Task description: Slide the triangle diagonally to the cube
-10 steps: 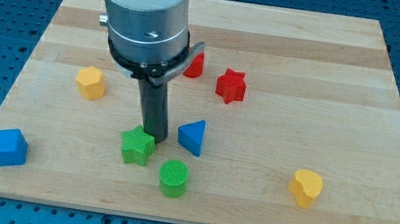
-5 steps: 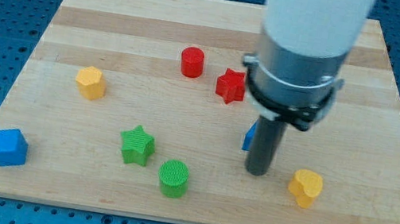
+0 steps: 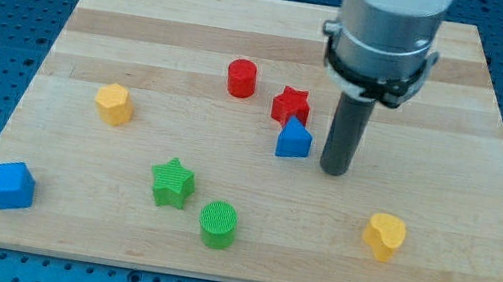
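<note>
- wooden board point(image 3: 498, 119) lying on a blue pegboard bench, blocks scattered over it.
- my tip point(image 3: 332, 171) is sitting on the wood just to the view's right of the blue triangle point(image 3: 293, 139); a thin gap is showing between them, so apparently not touching. no jaws on this rod, nothing clamped.
- blue triangle is standing just below the red star point(image 3: 290, 105), the two looking close to touching.
- blue cube point(image 3: 10, 184) is resting near the board's bottom-left corner, well apart from the triangle.
- between them: green star point(image 3: 173, 182) and green cylinder point(image 3: 218, 224) are sitting close to the diagonal path.
- elsewhere: red cylinder point(image 3: 240, 78), yellow hexagon-like block point(image 3: 115, 103), yellow heart point(image 3: 385, 234).
- progress, as a judgement: barely begun. the tip is being placed on the right side; the whole down-left diagonal slide is remaining.
</note>
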